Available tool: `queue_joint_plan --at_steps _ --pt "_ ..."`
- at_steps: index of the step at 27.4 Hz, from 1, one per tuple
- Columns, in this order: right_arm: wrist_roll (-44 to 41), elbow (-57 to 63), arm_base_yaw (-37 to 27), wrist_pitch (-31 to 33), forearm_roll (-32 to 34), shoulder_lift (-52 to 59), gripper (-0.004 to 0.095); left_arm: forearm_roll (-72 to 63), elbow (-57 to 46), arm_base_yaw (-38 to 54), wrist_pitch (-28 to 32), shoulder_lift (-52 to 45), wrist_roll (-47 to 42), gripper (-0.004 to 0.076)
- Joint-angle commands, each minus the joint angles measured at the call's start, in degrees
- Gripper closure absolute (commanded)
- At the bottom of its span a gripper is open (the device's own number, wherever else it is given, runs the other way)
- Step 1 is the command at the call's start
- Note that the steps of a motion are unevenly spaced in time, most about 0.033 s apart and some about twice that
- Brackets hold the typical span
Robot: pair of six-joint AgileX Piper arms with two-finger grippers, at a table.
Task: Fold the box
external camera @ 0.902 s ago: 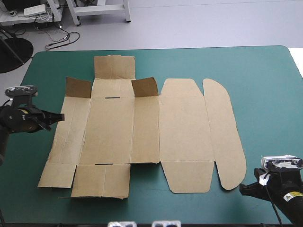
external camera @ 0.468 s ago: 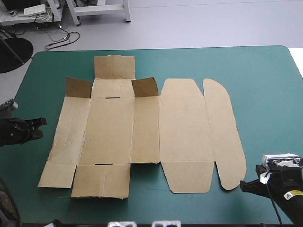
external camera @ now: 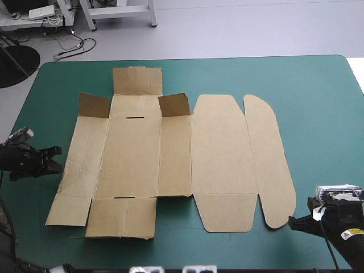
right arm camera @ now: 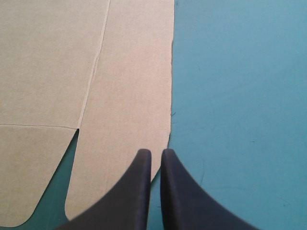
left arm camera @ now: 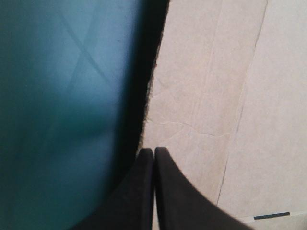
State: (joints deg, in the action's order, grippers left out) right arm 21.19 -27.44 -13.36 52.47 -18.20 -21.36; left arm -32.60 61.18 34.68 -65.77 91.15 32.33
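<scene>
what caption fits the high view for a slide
Box spread unfolded on teal-green cover, left gripper at its left edge, right gripper by its right corner

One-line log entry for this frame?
box: flat sheet on teal-green cover | left gripper: jaws shut, at box's left edge | right gripper: jaws shut, at box's near right corner

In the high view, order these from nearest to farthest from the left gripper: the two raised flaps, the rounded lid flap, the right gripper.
1. Left raised flap, far left of the box.
2. Right raised flap, mid-box.
3. Rounded lid flap, right end.
4. Right gripper, past the near right corner.
</scene>
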Motion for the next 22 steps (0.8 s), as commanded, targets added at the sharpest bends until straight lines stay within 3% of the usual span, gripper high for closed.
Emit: queue_joint_plan --at_steps 1,6,8,11,17,22 --pt "0.5 -1.5 0.1 -3.3 -1.2 -0.4 0.0843 -2.4 1.7 0.1 -1.0 -2.1 0.2 0.0732" --pt "0.5 -1.5 0.1 -3.3 -1.2 -0.4 0.0843 -2.6 1.7 0.1 -3.5 -2.1 3.2 0.0715" --pt "0.5 -1.5 0.1 -3.3 -1.2 -0.4 0.0843 -2.3 1.7 0.1 -4.2 -2.1 4.1 0.0672" --pt "0.5 -1.5 0.1 -3.3 -1.2 -0.4 0.0843 -2.1 1.7 0.1 -4.6 -2.1 6.9 0.0561" --pt "0.5 -1.5 0.1 -3.3 -1.2 -0.4 0.0843 0.6 1.7 0.1 -3.0 -2.1 7.2 0.0267" --pt "0.5 -1.5 0.1 -3.3 -1.2 -0.4 0.0843 0.9 1.7 0.1 -2.5 -1.8 4.0 0.0269"
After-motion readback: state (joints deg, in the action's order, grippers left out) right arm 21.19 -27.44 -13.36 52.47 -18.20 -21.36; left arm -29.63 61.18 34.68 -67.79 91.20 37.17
